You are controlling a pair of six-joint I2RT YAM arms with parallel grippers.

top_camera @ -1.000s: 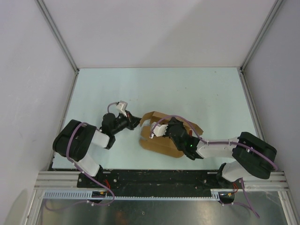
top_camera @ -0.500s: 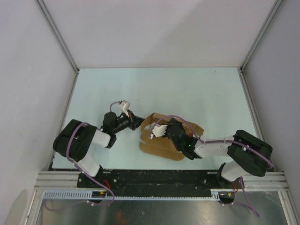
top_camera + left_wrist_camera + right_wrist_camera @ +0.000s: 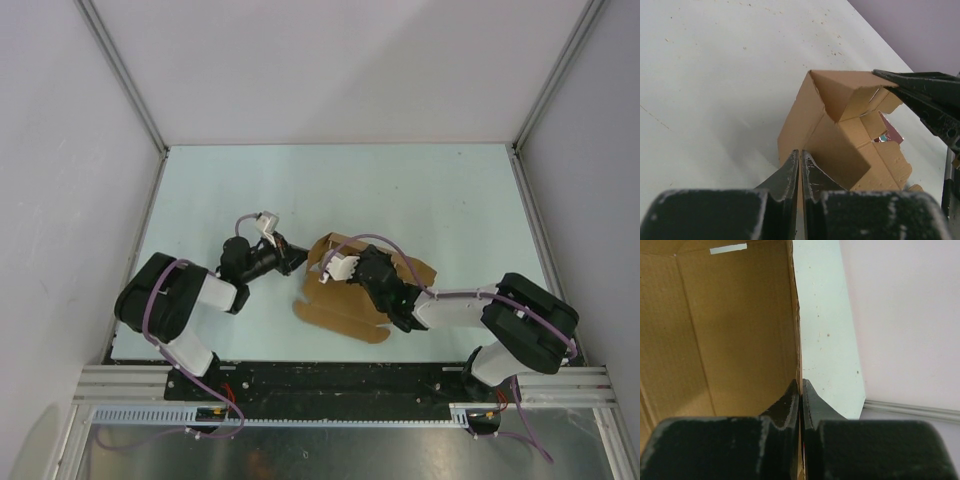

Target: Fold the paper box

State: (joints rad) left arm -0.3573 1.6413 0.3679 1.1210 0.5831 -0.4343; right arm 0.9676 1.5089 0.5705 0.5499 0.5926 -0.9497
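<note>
A plain brown kraft-cardboard paper box (image 3: 345, 315), die-cut with flaps and tabs and only partly raised, is sitting by the near edge of the pale green desk (image 3: 420, 190), about midway along it, between the two arms. Some flaps are lying flat toward the near edge while the walls on the far side are standing up.

The black left gripper (image 3: 800, 154) is pinching the lower part of an upright wall on the box's left side. Its jaws are closed almost to touching, with only the thickness of the sheet between them. The black right gripper (image 3: 801, 386) is nipping another upright wall the same way, the cardboard edge running straight up out of its nearly closed jaws. Seen from the left wrist, its fingers are reaching the top corner of a raised panel. A tiny dark red square item (image 3: 890, 134) is lying inside the box.

To my eye the sheet is very light and stiff only across its panels. It should bend readily at the creases, but could kink or tear if squeezed mid-panel. The surface looks dry and matte, so hardly slippery. The best hold is a panel edge close to a crease. Being so light, the box will likely slide on the desk unless one gripper is steadying it.
</note>
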